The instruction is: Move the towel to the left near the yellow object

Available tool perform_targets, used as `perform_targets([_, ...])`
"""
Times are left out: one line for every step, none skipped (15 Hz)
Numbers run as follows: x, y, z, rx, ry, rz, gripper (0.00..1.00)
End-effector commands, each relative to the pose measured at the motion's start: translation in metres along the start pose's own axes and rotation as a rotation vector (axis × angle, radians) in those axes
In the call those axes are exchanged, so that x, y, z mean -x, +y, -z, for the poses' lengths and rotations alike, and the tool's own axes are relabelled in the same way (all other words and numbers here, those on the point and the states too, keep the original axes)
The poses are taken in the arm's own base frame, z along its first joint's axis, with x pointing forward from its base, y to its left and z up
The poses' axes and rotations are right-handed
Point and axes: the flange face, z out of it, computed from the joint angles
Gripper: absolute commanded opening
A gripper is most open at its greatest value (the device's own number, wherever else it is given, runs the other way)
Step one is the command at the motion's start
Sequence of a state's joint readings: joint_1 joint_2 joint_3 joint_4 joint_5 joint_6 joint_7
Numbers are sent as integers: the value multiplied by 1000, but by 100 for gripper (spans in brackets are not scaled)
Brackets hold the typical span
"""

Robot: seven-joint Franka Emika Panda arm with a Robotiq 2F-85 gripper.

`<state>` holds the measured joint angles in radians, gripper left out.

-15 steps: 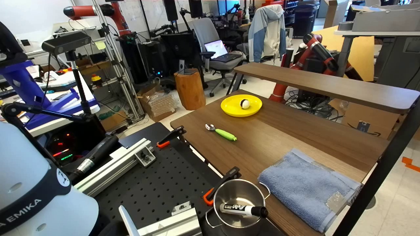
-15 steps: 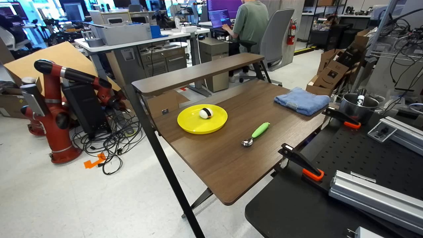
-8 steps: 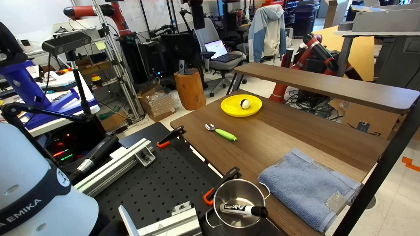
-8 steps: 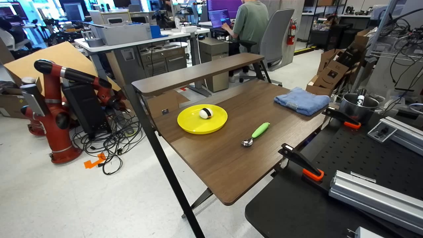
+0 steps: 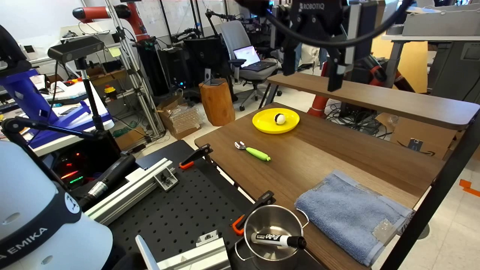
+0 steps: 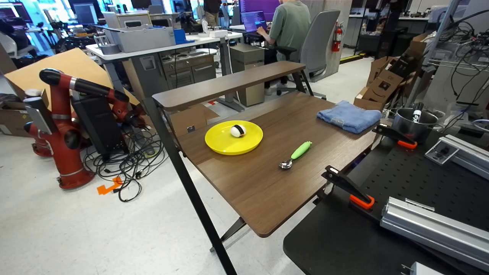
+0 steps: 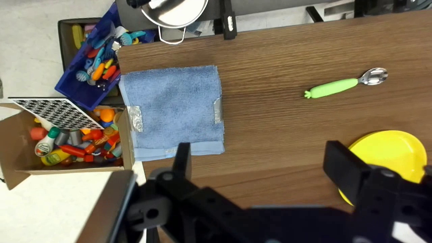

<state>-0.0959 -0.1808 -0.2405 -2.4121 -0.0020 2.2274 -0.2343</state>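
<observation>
The folded blue-grey towel (image 5: 348, 213) lies flat on the brown table near its front edge. It also shows in an exterior view (image 6: 349, 116) and in the wrist view (image 7: 175, 108). The yellow plate (image 5: 266, 125) sits at the table's far end, also seen in an exterior view (image 6: 221, 142) and partly in the wrist view (image 7: 395, 148). A white ball with a black band (image 6: 237, 131) rests on it. My gripper (image 5: 312, 77) is open and empty, high above the table. In the wrist view its fingertips (image 7: 259, 146) are wide apart; one finger hides part of the plate.
A green-handled spoon (image 5: 258, 153) lies between towel and plate. A metal pot (image 5: 273, 213) holding a marker (image 5: 277, 240) stands beside the towel. A raised wooden shelf (image 5: 367, 98) runs along the table's back. Clamps (image 5: 258, 208) grip the table edge. A black post (image 5: 423, 210) rises beside the towel.
My gripper has come into fuller view from the top of an exterior view, moving right and lower there. The towel, plate, ball and spoon have not moved.
</observation>
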Motion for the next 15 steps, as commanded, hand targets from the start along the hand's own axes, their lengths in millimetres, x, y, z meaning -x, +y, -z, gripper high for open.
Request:
perform_targets([-39, 22, -31, -30, 1, -40, 100])
perform_targets([-48, 30, -44, -38, 4, -56, 100])
perform_targets([-54, 38, -55, -41, 7, -76, 100])
perform_targets([-61, 45, -68, -42, 9, -89, 100])
perform_targets([-66, 53, -81, -42, 5, -102, 100])
perform_targets([-70, 59, -93, -46, 1, -110, 100])
perform_targets([-72, 66, -105, -45, 5, -118, 100])
perform_targets([-75, 72, -116, -43, 8, -125, 100])
perform_targets([-76, 79, -126, -37, 16, -132, 100])
perform_targets([-78, 84, -136, -34, 18, -136, 100])
perform_targets([-78, 90, -145, -27, 15, -137, 100])
perform_targets([-78, 95, -154, -16, 11, -139, 100])
perform_targets([-77, 100, -163, -7, 10, -140, 100])
perform_targets([-76, 105, -172, -2, 4, -141, 100])
perform_targets([-75, 109, -183, 3, -9, -140, 100])
